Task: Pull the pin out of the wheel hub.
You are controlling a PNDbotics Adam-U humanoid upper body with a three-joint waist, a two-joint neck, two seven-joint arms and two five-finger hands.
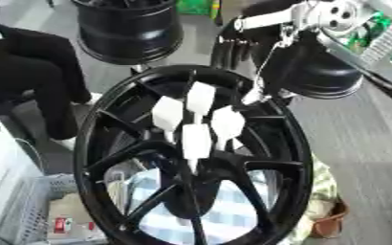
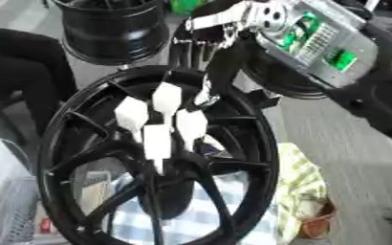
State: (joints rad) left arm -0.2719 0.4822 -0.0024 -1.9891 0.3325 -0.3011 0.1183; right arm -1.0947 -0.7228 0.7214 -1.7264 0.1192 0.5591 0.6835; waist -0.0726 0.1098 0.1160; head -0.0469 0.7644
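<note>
— Standing upright in the middle, is that the hub [image 1: 124, 143]?
— Yes, its black spokes are facing us, and four white pins [image 1: 201, 98] are sticking out of its centre, clustered close together.
— Is the right hand [image 1: 237, 50] gripping one?
— Can't tell. It's reaching in from the upper right, dark fingers hanging down inside the rim, close beside the pins; how far they're curling isn't clear.
— Anything behind?
— Another rim [image 1: 128, 31] is sitting at upper left.

The right arm [image 2: 316, 38] is reaching in from the top right. Its hand [image 1: 233, 50] is hanging with fingers pointing down, maybe a little curled.
</note>
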